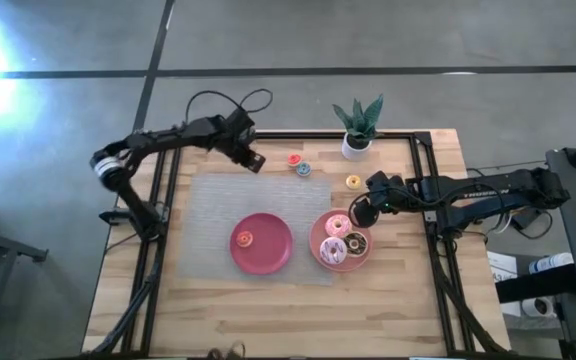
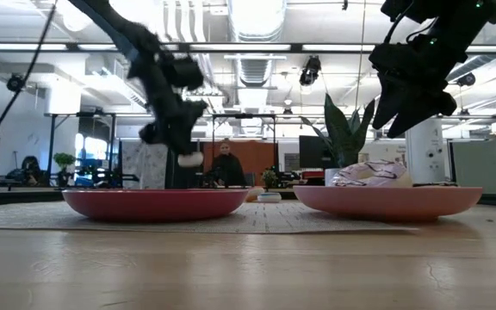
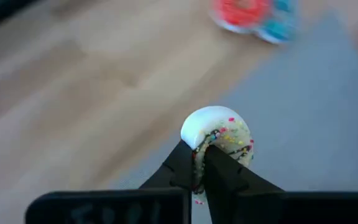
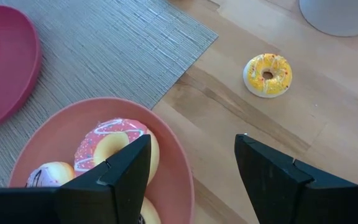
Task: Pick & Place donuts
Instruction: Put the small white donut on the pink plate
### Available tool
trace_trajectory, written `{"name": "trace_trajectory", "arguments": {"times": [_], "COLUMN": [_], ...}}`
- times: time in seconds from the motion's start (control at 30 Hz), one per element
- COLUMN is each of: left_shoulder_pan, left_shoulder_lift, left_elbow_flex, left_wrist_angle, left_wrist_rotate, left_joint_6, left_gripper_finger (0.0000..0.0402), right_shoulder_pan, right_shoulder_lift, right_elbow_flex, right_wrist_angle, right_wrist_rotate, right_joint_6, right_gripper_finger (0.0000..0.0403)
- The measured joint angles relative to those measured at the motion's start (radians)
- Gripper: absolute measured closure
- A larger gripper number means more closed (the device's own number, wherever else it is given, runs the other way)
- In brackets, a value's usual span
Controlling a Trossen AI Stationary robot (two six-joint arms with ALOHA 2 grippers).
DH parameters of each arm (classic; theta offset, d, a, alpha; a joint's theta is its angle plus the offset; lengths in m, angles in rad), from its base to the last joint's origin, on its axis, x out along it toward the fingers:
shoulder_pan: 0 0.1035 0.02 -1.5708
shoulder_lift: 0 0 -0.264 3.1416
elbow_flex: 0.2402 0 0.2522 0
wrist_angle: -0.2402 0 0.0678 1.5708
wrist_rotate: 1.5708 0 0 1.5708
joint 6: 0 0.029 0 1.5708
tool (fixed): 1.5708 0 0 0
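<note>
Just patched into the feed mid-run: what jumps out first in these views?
The left end effector is shut on a cream sprinkled donut, held up over the middle of the mat's far edge. The right end effector hangs open beside the right pink plate, which holds three larger donuts. A yellow donut lies on bare wood near it.

A cream donut with coloured sprinkles is clamped between the dark fingers of the left gripper, above wood and a grey mat. Farther off, a red donut and a blue donut (both blurred) are seen touching on the wooden table.
</note>
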Motion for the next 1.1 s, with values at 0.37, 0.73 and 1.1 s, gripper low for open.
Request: {"name": "trace_trajectory", "arguments": {"times": [0.37, 0.73, 1.1], "left_shoulder_pan": [-0.468, -0.587, -0.590], "left_shoulder_lift": [-0.099, -0.017, -0.018], "left_elbow_flex": [-0.087, -0.182, -0.195], "left_wrist_angle": [-0.092, 0.036, 0.033], "left_wrist_rotate": [-0.054, -0.160, -0.191], "left_joint_6": [-0.046, -0.213, -0.275], "left_gripper_finger": [0.0401, 0.0401, 0.0316], "right_shoulder_pan": [0.000, 0.000, 0.000], "right_shoulder_lift": [0.000, 0.000, 0.000], "right_elbow_flex": [0.000, 0.000, 0.000], "right_wrist_angle": [0.001, 0.004, 0.004], "right_wrist_rotate": [0.003, 0.003, 0.000], "right_joint_6": [0.000, 0.001, 0.003], "right_gripper_finger": [0.0179, 0.0179, 0.0179]}}
